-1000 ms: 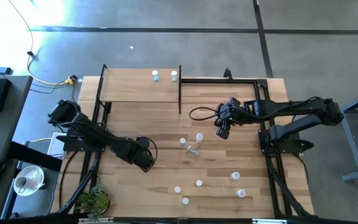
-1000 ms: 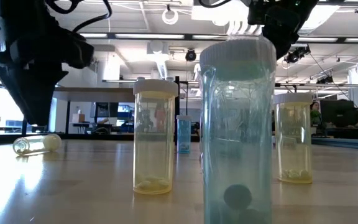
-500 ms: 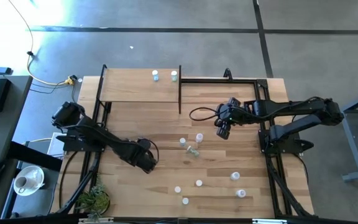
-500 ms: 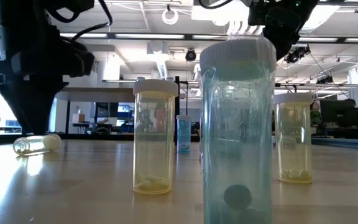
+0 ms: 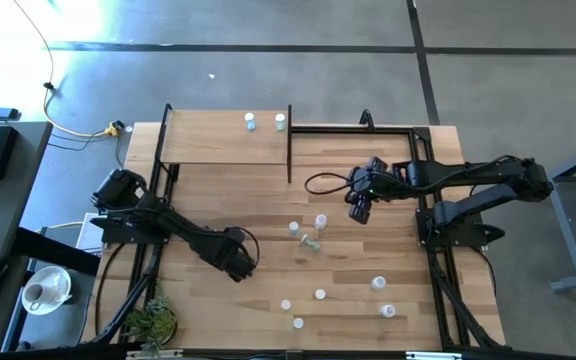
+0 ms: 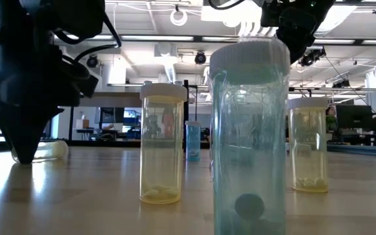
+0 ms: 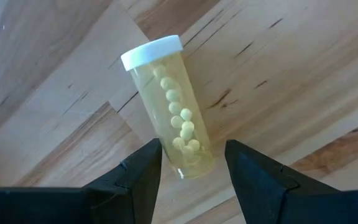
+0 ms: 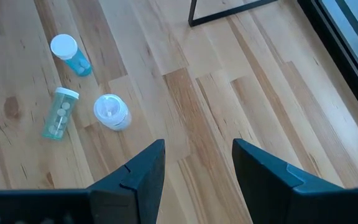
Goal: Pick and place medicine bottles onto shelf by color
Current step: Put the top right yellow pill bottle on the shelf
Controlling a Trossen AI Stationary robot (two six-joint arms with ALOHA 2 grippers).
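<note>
I work in a big open lab: bare concrete floor point(image 5: 268, 60), ceiling pipes point(image 6: 175, 40) and strip lights overhead, desks with monitors point(image 6: 354, 117) beyond my wooden table point(image 5: 268, 220).

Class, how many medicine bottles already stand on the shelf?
2. First bottle and second bottle stand side by side at the shelf's outer edge. None seems hidden.

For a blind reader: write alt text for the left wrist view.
A yellow-tinted medicine bottle with a white cap lies on its side on the wood tabletop, small round pills inside. The left gripper hangs above it, jaws open either side of its base.
</note>
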